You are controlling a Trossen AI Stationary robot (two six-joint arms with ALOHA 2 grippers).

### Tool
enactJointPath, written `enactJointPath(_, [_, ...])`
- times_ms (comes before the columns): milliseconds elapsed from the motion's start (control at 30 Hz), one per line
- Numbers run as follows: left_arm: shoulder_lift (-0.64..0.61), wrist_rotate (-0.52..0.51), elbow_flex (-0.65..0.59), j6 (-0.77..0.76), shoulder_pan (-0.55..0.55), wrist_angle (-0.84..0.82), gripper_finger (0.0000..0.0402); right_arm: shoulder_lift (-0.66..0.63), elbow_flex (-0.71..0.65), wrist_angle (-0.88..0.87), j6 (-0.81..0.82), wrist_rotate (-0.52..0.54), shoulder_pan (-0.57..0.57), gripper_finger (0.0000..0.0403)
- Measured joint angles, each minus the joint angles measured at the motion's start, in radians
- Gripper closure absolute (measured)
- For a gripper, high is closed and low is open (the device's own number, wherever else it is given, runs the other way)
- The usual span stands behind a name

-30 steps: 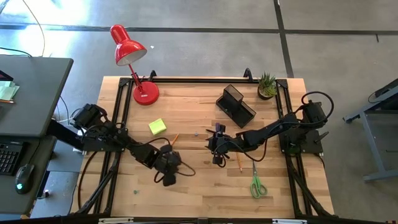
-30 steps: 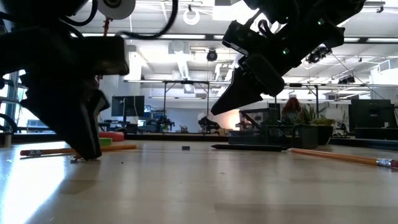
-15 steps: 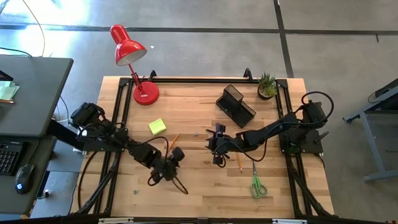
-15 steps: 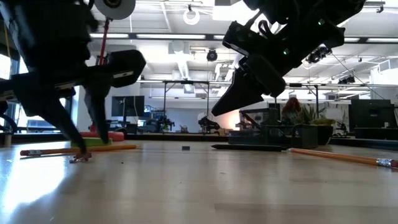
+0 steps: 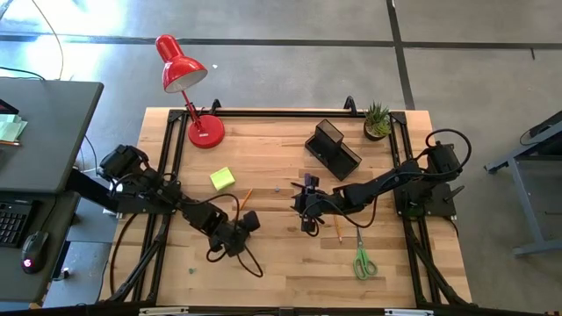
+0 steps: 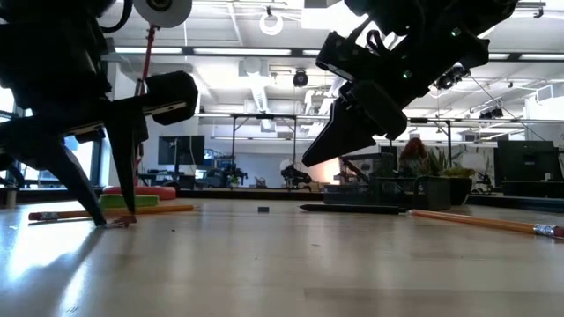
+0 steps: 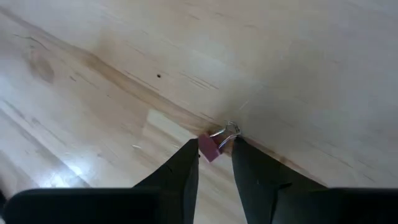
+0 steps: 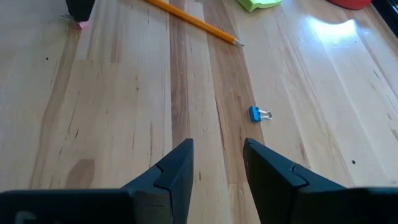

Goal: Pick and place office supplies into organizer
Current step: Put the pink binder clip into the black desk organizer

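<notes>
1. The left pincer (image 7: 214,163) stands spread at the bench (image 5: 290,263), its fingertips flanking a small pink binder clip (image 7: 210,147).
2. The right pincer (image 8: 217,163) hovers spread near a blue binder clip (image 8: 258,114).
3. The organizer (image 5: 333,147) sits beside the potted plant (image 5: 378,120).

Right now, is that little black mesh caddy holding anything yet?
Cannot tell. The black mesh caddy is too small from above; scissors and sticky notes lie on the table.

High cam looks straight down on whole table (image 5: 290,263). Low cam sits at tabletop level, facing across into the room. Wrist cams look close at the wood; right wrist & high views share an orange pencil (image 8: 191,22).
</notes>
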Motion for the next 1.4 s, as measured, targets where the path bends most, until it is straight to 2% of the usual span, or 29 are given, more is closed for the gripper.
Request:
enactJointPath(100, [0.000,0.039,0.001,0.001,0.022,-0.009,0.0316,0.000,0.000,0.000,0.001,0.000,0.000,0.0270])
enactJointPath(500, [0.027,0.055,-0.003,0.008,0.043,0.104,0.0316,0.000,0.000,0.004,0.001,-0.004,0.000,0.0270])
enactJointPath(767, [0.040,0.096,-0.003,-0.088,0.043,0.213,0.0316,0.000,0.000,0.003,0.009,-0.010,0.000,0.0270])
enactJointPath(1000, [0.040,0.044,-0.003,-0.442,0.043,0.261,0.0316,0.000,0.000,0.000,0.017,-0.010,0.000,0.0270])
enactJointPath(1267, [0.039,-0.042,-0.003,-1.167,0.043,0.262,0.0316,0.000,0.000,0.000,0.017,-0.010,0.000,0.0270])
enactJointPath(1400, [0.038,-0.043,-0.003,-1.365,0.043,0.261,0.0316,0.000,0.000,0.000,0.018,-0.010,0.000,0.0270])
